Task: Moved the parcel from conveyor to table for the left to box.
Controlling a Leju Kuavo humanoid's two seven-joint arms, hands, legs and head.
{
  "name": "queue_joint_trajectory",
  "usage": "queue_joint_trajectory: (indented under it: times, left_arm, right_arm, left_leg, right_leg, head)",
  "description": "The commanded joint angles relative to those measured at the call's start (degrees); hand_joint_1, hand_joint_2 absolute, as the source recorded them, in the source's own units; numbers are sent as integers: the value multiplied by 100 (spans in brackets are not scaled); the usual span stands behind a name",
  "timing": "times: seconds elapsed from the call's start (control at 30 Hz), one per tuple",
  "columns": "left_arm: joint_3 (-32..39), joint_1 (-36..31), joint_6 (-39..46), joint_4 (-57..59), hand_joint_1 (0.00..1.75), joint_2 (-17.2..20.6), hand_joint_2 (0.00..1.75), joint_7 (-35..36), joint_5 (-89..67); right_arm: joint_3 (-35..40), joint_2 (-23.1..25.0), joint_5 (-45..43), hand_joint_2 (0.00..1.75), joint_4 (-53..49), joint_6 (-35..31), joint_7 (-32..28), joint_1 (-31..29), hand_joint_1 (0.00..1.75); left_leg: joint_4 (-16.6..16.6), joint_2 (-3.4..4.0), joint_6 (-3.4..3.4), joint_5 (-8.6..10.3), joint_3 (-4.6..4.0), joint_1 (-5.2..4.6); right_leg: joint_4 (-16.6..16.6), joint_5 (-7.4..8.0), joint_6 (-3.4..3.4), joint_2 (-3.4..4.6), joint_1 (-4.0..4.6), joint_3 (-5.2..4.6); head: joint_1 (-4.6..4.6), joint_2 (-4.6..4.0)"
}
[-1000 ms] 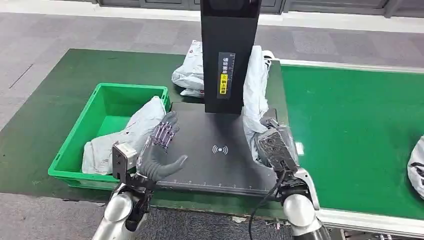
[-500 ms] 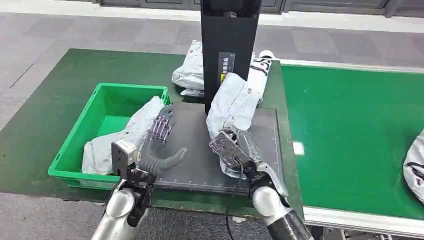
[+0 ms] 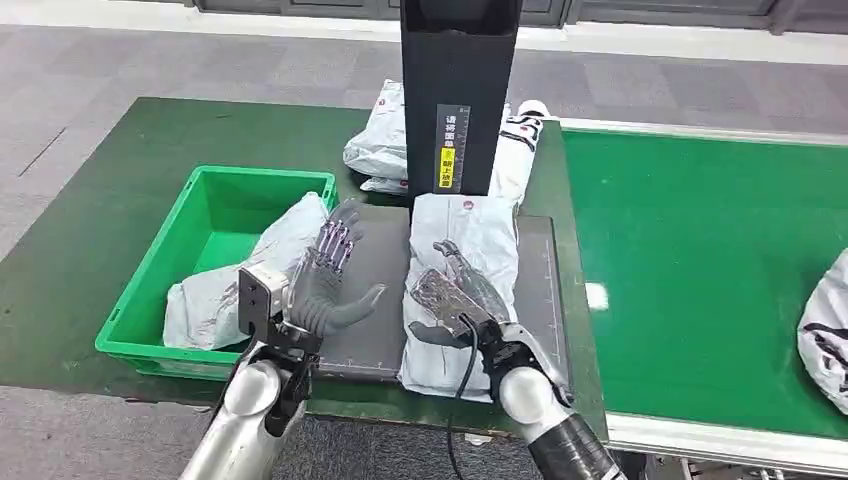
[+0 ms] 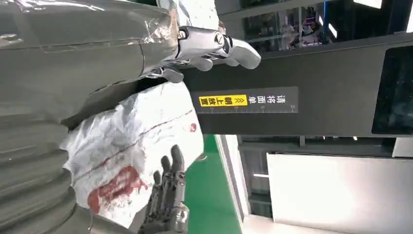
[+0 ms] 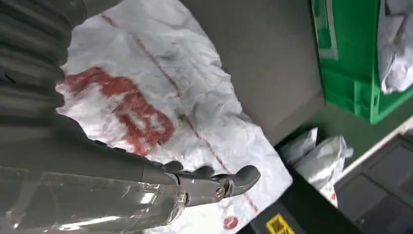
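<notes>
Cut off at right edge of head view: white bag (image 3: 826, 340) on conveyor. Partly hidden behind black scanner column (image 3: 458, 100), upper centre: further bags (image 3: 376, 150). Readable in left wrist view: column label (image 3: 450, 150).

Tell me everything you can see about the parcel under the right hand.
The parcel is a crinkled white plastic mailer bag with red printing and a thin seam line. It lies flat on the dark scanner pad, lengthwise from the black post toward the robot, its near end overhanging the pad's edge. The right hand rests on top.
</notes>
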Motion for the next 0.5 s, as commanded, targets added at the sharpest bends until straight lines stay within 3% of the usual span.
queue_joint_trajectory:
  times: [0.03,0.33,0.5]
  left_arm:
    - [-109,-176,7,182,0,171,175,112,-90]
    - [24,35,81,83,0,182,175,163,-273]
    - [-9,-109,242,567,0,67,175,237,-808]
  right_arm:
    - [335,21,-161,175,623,-228,-377,-343,0]
    - [33,-182,170,175,-801,-960,-483,132,0]
    - [-497,-205,-424,175,-2620,-2026,-1503,905,0]
  left_leg:
    - [-10,16,1,4,11,-5]
    - [-8,7,1,0,10,-2]
    - [-3,-17,1,2,-2,-3]
  right_leg:
    - [-4,5,-2,9,-4,4]
    - [-6,0,-2,1,-2,8]
    - [-2,-5,-1,-20,-2,0]
  head:
    - [0,-2]
    - [0,0]
    - [2,0]
